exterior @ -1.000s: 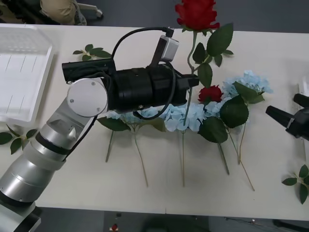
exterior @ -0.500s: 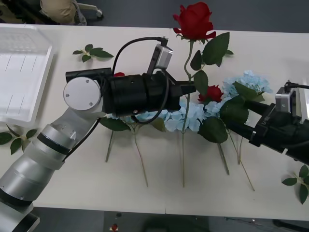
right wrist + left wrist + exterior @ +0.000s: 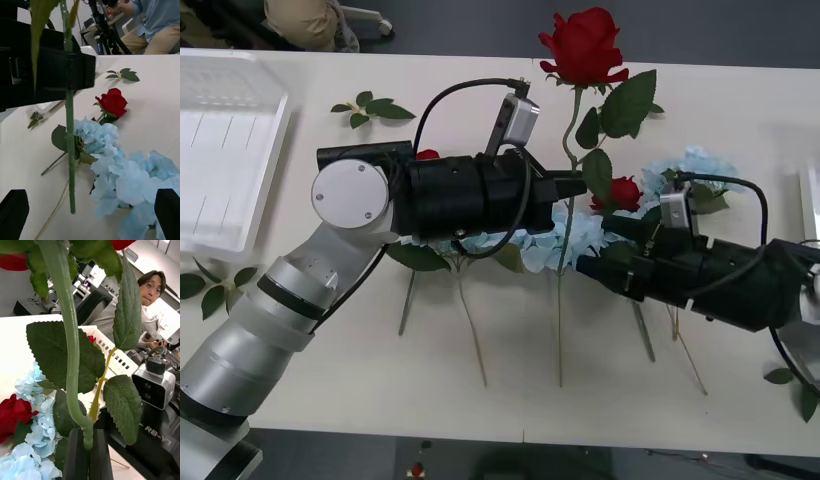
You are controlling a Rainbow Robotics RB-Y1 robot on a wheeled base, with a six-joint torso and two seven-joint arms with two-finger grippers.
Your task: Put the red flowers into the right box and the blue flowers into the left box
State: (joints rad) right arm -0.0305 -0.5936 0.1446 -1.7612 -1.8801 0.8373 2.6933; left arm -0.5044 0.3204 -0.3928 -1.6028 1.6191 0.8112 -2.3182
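Now the left pincer [image 3: 578, 185] is clamped on a red rose's stem [image 3: 568, 215], lifting it above the blue flowers [image 3: 565, 240] on the desk [image 3: 480, 100]; the right pincer [image 3: 588, 266], fingers spread, sits beside it.

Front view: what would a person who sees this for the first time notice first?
First, the red rose held up over the middle of the table, its stem clamped in the left gripper. Next, the right gripper, open, reaching in low from the right toward that stem, above the blue flowers lying in a row on the table. A white tray sits at the left edge.
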